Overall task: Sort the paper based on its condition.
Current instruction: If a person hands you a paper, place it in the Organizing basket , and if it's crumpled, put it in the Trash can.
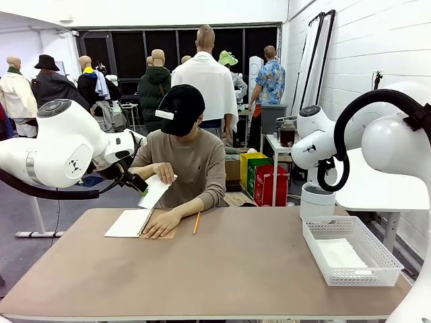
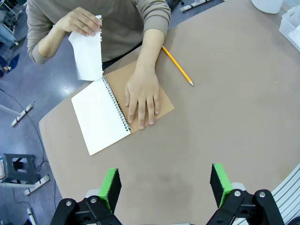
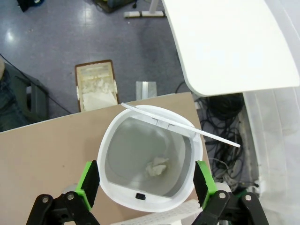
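Note:
A person across the table holds a white sheet of paper (image 1: 155, 191) (image 2: 86, 56) up in one hand, above an open spiral notebook (image 1: 128, 223) (image 2: 101, 115). The person's other hand (image 2: 143, 96) presses flat on the notebook's brown cover. My left gripper (image 1: 138, 186) (image 2: 165, 185) hovers open high over the table's left side, holding nothing. My right gripper (image 3: 146, 182) is open above a white bin (image 1: 316, 200) (image 3: 150, 159), and a crumpled paper ball (image 3: 157, 167) lies at the bin's bottom. A flat sheet (image 1: 340, 256) lies in the white basket (image 1: 337, 225).
A yellow pencil (image 1: 196, 223) (image 2: 177, 65) lies beside the notebook. The bin's lid (image 3: 180, 124) stands open at its rim. The basket sits at the table's right edge, in front of the bin. A cardboard box (image 3: 96, 89) stands on the floor beyond the table.

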Action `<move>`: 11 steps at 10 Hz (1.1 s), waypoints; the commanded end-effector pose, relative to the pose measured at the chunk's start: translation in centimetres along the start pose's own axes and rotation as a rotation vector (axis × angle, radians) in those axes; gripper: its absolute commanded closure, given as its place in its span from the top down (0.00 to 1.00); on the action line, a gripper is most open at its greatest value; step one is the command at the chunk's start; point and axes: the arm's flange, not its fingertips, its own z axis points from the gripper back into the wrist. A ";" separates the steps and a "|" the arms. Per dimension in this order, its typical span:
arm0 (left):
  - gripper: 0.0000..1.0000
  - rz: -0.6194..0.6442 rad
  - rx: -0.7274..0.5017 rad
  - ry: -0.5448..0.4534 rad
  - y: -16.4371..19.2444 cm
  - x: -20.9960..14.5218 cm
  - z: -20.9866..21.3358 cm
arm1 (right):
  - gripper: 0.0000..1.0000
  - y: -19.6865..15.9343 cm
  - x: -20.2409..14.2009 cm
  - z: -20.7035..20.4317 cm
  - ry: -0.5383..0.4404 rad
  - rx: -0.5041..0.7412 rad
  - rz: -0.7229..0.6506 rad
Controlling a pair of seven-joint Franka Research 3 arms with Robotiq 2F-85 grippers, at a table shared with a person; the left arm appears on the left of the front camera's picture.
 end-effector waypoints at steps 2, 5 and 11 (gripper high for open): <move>1.00 0.001 -0.002 0.000 0.1 -0.1 0.0 | 1.00 -0.1 0.0 -0.1 0.001 0.000 -0.001; 1.00 0.001 -0.002 0.000 0.1 -0.1 0.0 | 1.00 0.6 0.0 1.1 0.025 0.057 0.034; 1.00 0.001 -0.002 0.000 0.1 -0.1 0.0 | 1.00 4.3 -6.4 12.3 0.014 0.276 0.344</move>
